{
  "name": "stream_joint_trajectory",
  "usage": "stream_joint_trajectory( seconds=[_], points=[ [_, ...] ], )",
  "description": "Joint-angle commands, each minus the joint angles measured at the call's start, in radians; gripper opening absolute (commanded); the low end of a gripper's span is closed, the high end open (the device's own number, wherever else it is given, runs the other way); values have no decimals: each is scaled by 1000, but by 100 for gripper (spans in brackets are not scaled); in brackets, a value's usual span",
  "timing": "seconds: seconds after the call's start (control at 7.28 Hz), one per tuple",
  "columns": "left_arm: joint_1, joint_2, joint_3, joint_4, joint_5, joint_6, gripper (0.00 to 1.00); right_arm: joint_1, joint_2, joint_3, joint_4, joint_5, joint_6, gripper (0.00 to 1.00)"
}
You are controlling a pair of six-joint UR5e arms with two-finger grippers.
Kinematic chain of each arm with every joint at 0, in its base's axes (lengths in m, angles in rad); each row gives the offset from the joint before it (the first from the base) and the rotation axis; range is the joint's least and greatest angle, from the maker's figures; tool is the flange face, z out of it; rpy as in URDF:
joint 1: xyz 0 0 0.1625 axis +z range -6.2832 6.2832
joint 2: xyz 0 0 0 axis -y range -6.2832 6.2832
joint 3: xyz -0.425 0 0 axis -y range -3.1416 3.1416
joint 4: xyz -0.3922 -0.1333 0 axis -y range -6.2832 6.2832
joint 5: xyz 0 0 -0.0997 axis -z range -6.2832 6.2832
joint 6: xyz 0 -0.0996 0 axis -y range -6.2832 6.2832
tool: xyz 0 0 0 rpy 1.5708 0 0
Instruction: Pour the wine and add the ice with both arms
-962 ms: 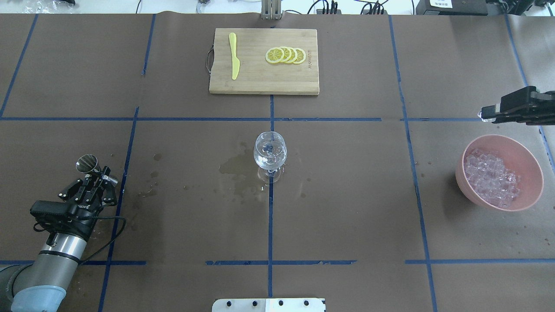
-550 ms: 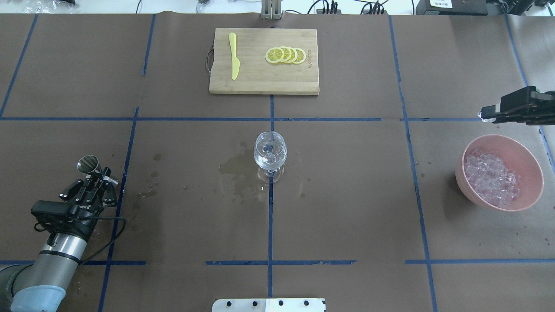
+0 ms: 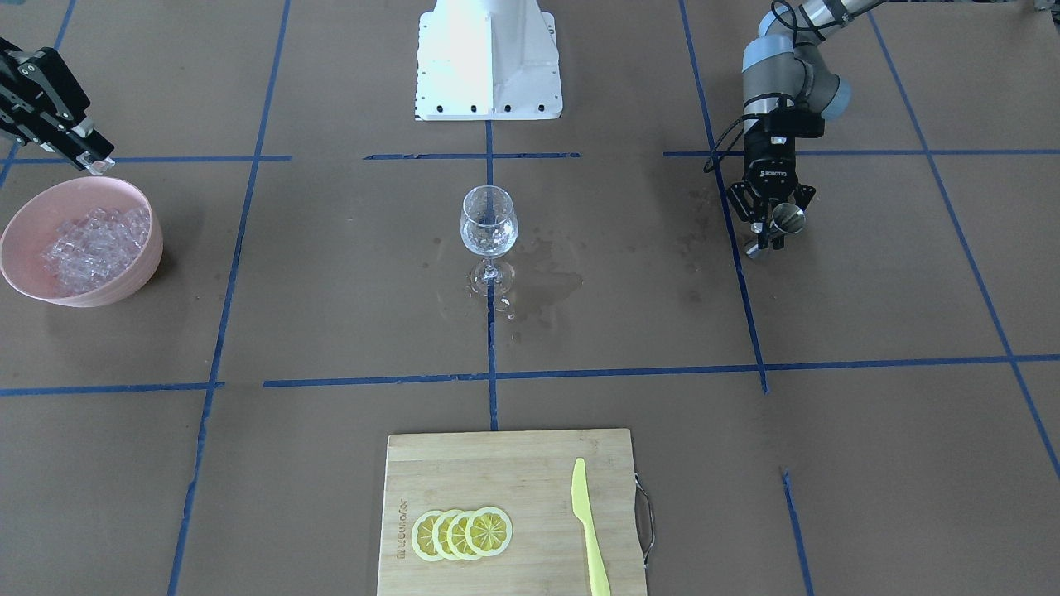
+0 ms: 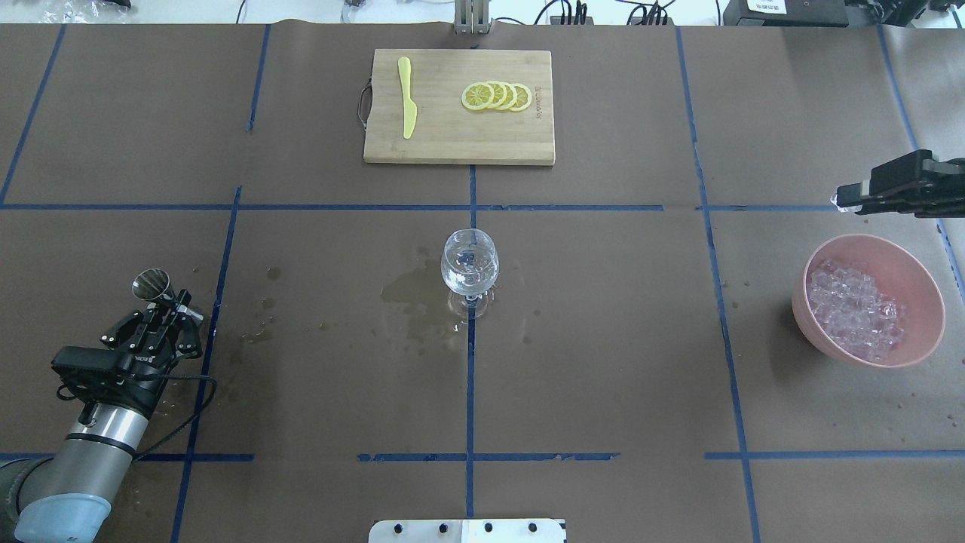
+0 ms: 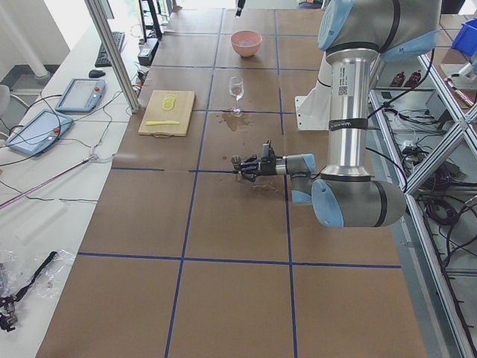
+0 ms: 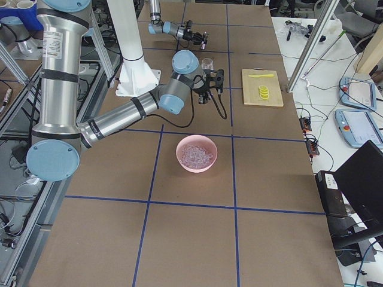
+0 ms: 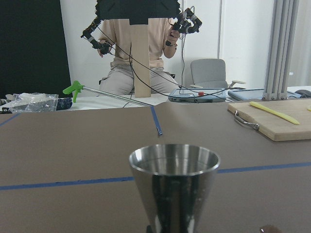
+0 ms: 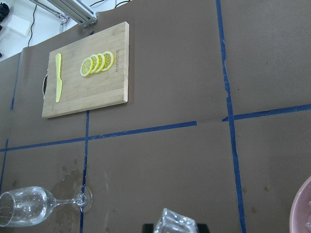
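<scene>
A stemmed wine glass (image 4: pixel 469 265) stands upright at the table's centre with a little clear wine (image 3: pixel 489 240) in its bowl. My left gripper (image 4: pixel 172 311) is at the near left, shut on a small steel jigger (image 4: pixel 151 284), which it holds upright low over the table. The jigger is at the lower centre of the left wrist view (image 7: pixel 174 187). My right gripper (image 4: pixel 844 200) hovers at the far right, beyond the pink bowl (image 4: pixel 923 290), shut on one ice cube (image 8: pixel 177 224). The bowl holds many ice cubes (image 4: pixel 856 308).
A wooden cutting board (image 4: pixel 458 143) at the back centre carries lemon slices (image 4: pixel 497 96) and a yellow plastic knife (image 4: pixel 407 98). A wet patch (image 4: pixel 411 294) darkens the brown paper left of the glass. The white base block (image 3: pixel 487 62) stands at the robot's side.
</scene>
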State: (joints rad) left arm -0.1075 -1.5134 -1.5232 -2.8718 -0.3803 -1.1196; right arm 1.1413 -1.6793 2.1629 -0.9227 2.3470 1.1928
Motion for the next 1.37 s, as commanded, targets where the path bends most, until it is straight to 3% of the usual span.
stream_joint_trajectory(
  seconds=[0.0, 0.14, 0.27, 0.55, 0.69, 0.82, 1.1, 1.24],
  points=[
    [-1, 1, 0, -1, -2, -2, 26, 0, 0, 0, -1, 0, -4, 0],
    [-1, -1, -2, -4, -2, -2, 35, 0, 0, 0, -1, -1, -5, 0],
    [-3, 1, -3, -6, -2, -2, 55, 0, 0, -2, -1, -2, -7, 0],
    [-3, -1, -6, -9, -2, -2, 66, 0, 0, -2, -1, -2, -10, 0],
    [-4, -1, -8, -11, -2, -2, 87, 0, 0, -2, -1, -2, -10, 0],
    [-6, 1, -14, -14, -24, -2, 100, 0, 0, 0, -1, 0, -9, 0],
    [-23, 33, -46, -12, -104, 30, 100, -2, 3, 2, 1, 0, -9, 0],
    [-32, 82, -122, -3, -153, 37, 100, -8, 4, 2, -1, -3, -9, 0]
  ],
)
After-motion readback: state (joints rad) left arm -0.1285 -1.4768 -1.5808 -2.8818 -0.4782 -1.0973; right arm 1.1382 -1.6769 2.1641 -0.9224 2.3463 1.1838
